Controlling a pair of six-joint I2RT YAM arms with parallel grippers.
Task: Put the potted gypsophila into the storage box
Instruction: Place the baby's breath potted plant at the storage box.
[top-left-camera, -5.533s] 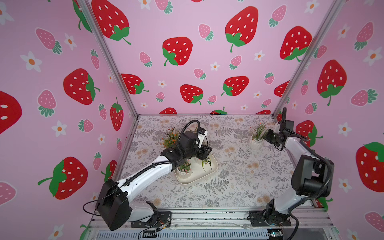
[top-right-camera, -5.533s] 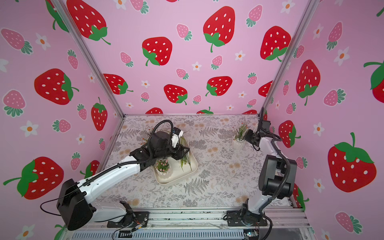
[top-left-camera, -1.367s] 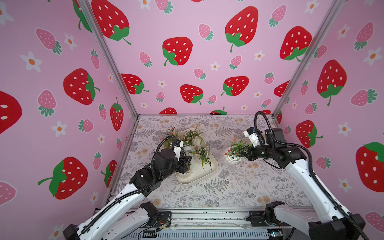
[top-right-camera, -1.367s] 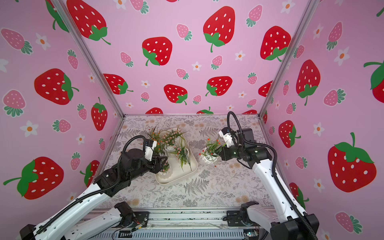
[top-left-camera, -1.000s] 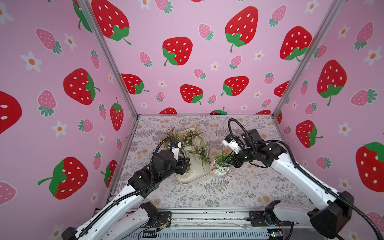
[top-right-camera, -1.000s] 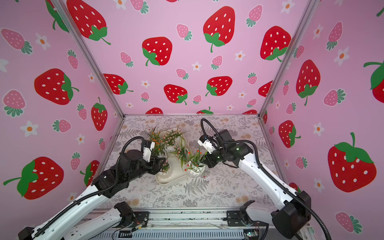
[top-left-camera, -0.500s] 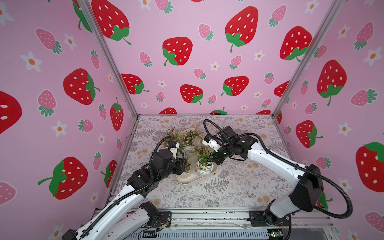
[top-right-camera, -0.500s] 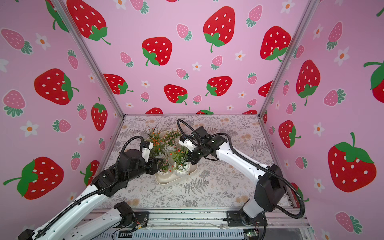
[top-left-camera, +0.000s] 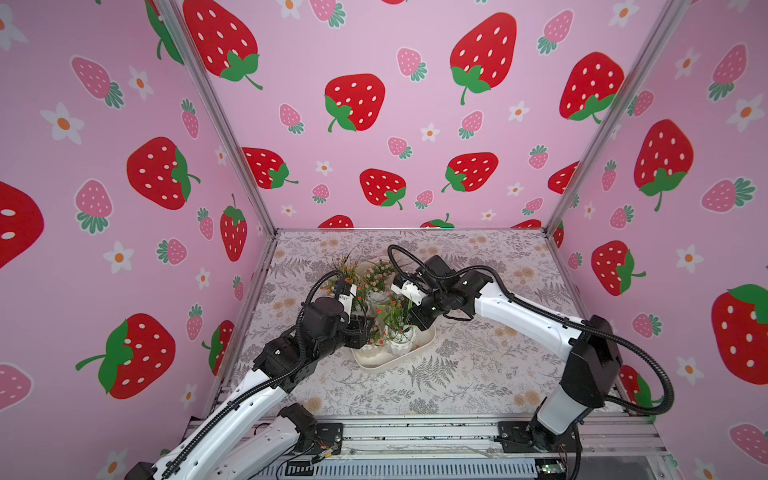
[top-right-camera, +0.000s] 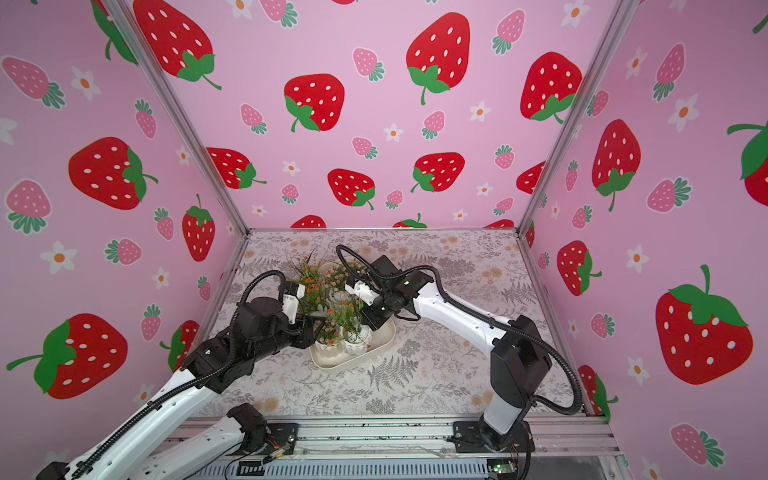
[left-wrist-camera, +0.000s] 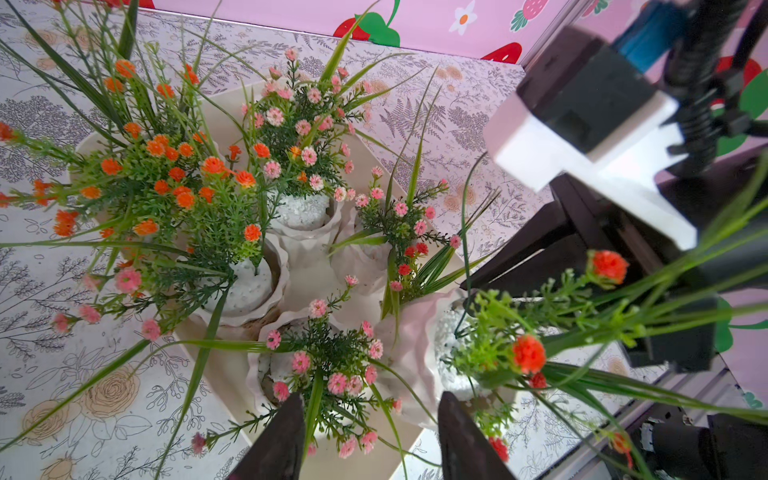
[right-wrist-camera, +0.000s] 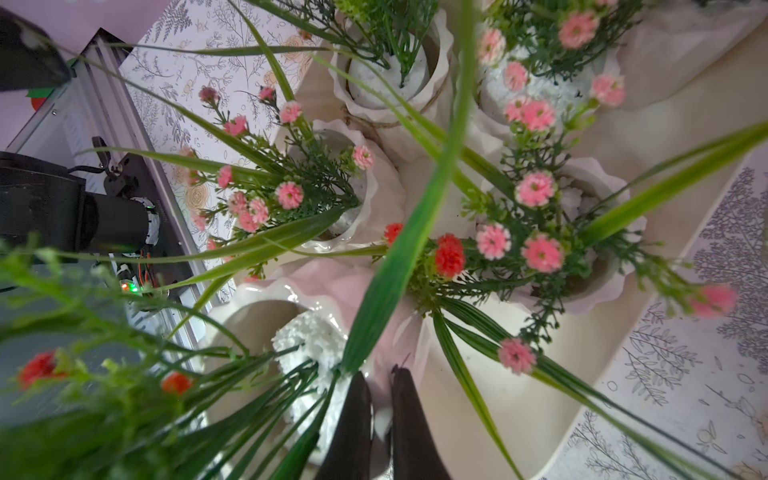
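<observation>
Placement comes next: the right gripper (right-wrist-camera: 379, 376), pinching the rim of the red-bloomed potted gypsophila (top-left-camera: 400, 343) at the storage box (top-left-camera: 386, 365)'s near corner, should lower straight and let go gently. The other pots (left-wrist-camera: 245, 286) crowd close. The left gripper (left-wrist-camera: 372, 399) hovers half-spread, holding nothing, and bare counter (top-left-camera: 478, 365) allows retreat.

A cream storage box (top-right-camera: 332, 365) is seen on the flowered counter (top-right-camera: 436, 374), and several white flowerpots (top-right-camera: 326, 348) are crowded inside it. The right end effector (top-right-camera: 369, 322) is placed at the potted gypsophila (top-right-camera: 358, 344), which is set inside the box. The left end effector (top-right-camera: 313, 330) is held at the box's left side, among the leaves.
</observation>
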